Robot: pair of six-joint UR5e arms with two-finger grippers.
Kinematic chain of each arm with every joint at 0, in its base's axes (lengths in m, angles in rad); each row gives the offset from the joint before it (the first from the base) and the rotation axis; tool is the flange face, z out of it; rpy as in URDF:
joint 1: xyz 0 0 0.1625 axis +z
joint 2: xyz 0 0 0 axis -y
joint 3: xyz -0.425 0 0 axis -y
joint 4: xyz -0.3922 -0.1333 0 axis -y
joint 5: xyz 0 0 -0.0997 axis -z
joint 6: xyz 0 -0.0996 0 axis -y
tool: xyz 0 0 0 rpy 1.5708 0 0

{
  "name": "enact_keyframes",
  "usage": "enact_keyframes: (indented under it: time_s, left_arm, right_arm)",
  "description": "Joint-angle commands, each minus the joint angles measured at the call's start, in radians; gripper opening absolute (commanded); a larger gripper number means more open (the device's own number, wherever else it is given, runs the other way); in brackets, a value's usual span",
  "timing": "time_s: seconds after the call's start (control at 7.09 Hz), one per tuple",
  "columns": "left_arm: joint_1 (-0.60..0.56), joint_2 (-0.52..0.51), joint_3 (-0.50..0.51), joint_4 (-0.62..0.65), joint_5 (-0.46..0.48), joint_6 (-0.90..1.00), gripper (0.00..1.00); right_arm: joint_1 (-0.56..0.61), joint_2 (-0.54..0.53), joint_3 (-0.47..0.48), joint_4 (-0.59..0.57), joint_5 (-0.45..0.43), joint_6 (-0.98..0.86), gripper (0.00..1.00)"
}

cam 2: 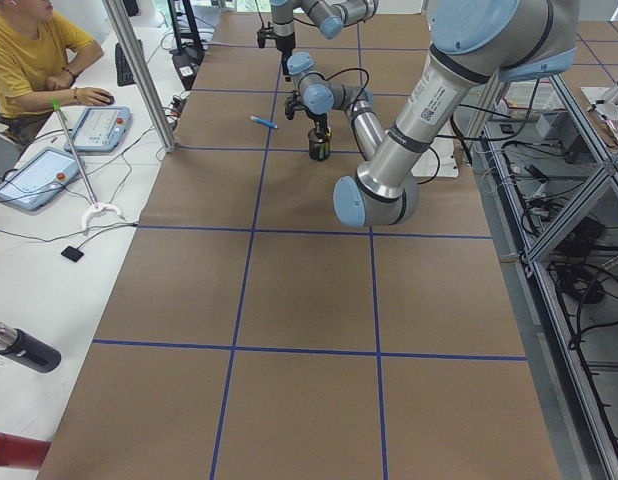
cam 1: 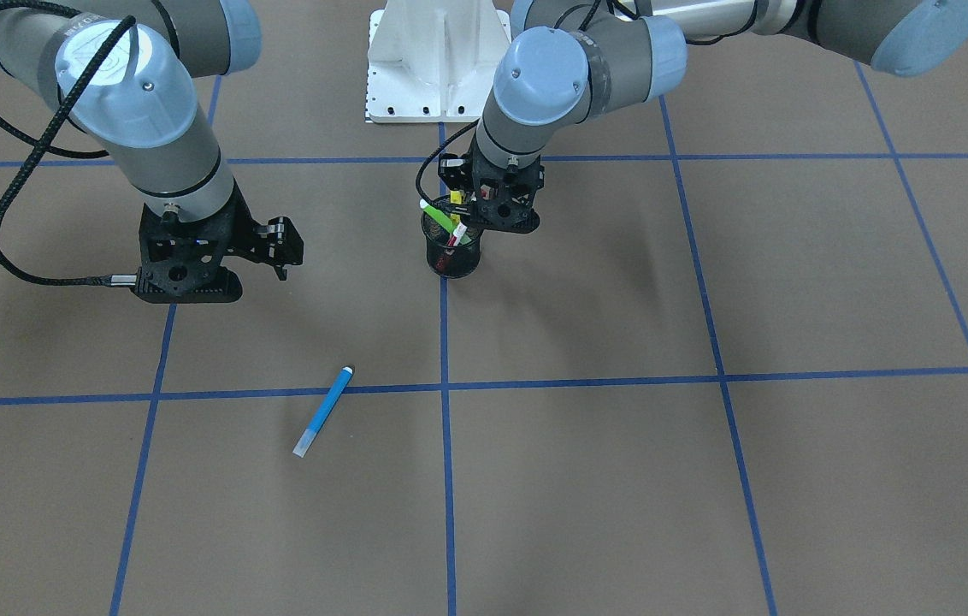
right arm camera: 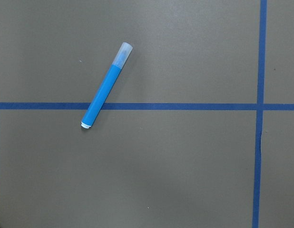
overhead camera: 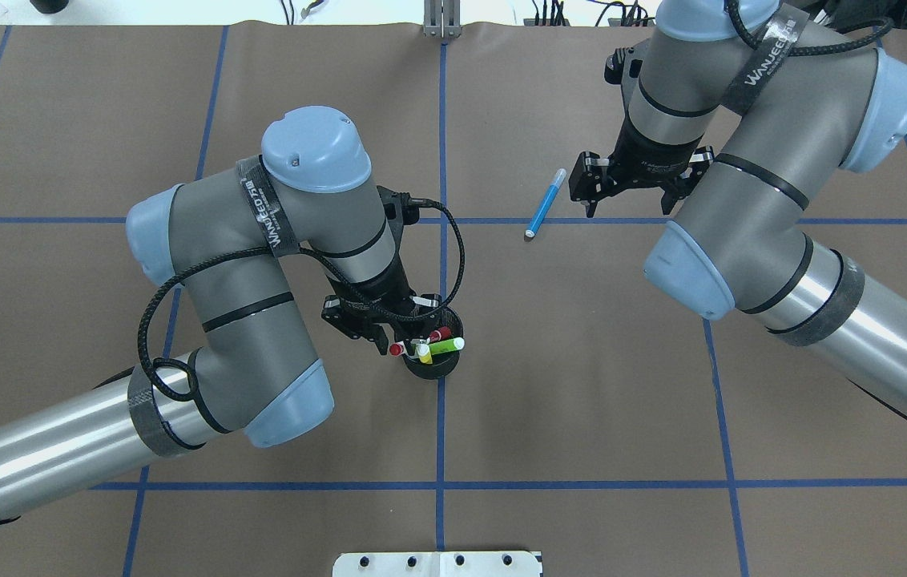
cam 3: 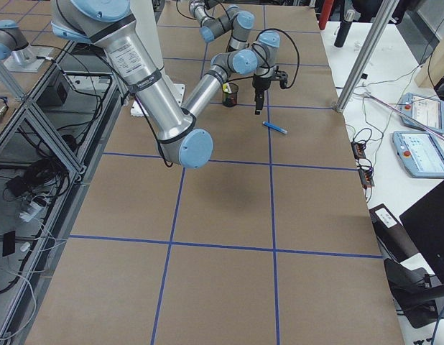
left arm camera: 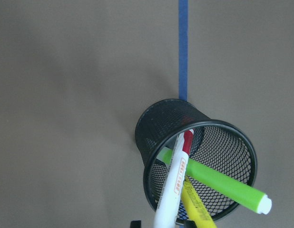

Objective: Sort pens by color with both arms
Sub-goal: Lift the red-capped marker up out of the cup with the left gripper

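Clearly, three pens leaned in the black mesh cup (left arm camera: 161, 124): the white pen (left arm camera: 173, 183) with red ends, the green pen (left arm camera: 218, 183) and the yellow pen (left arm camera: 197, 209). The left arm (overhead camera: 317, 216) hung over the cup. Its jaws seemed a little apart on both sides of the white pen, not yet pinching it. The blue pen (overhead camera: 545, 203) lay flat on the surface (overhead camera: 582, 361), across a tape line (right arm camera: 185, 106), near the right arm (overhead camera: 750, 192), whose jaws stood wide and held nothing. The pens looked light, stiff and smooth, so they could roll or slip. The best hold seemed to be across the middle of the barrel.
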Motion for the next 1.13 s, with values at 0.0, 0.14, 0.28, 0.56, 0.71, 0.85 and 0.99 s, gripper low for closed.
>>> enact_keyframes:
  time_s: [0.0,0.14,0.28,0.56,0.71,0.85,0.99]
  left_arm:
    - [0.001,0.001,0.014,-0.023,0.000,0.000,0.42]
    - [0.001,0.001,0.016,-0.023,0.000,0.000,0.41]
    - [0.002,0.001,0.014,-0.021,0.000,0.000,0.30]
    - [0.001,0.001,0.011,-0.021,-0.003,0.000,0.18]
    - [0.001,-0.001,0.007,-0.021,-0.004,-0.001,0.17]
    - [0.001,-0.002,0.004,-0.023,-0.006,0.000,0.17]
    - [0.001,-0.009,0.002,-0.023,-0.006,0.000,0.16]
  right_arm:
    - [-0.001,-0.001,0.000,0.000,-0.001,0.000,0.99]
    - [-0.001,-0.001,0.000,0.001,-0.001,0.000,0.99]
    - [-0.001,-0.001,0.000,0.001,-0.001,0.000,0.99]
    - [-0.001,0.001,0.000,0.000,-0.001,0.000,0.99]
    - [-0.001,0.001,0.000,0.001,-0.001,0.000,0.99]
    - [-0.001,0.001,0.000,0.001,-0.001,0.000,0.99]
    - [-0.001,0.001,0.000,0.001,-0.001,0.000,0.99]
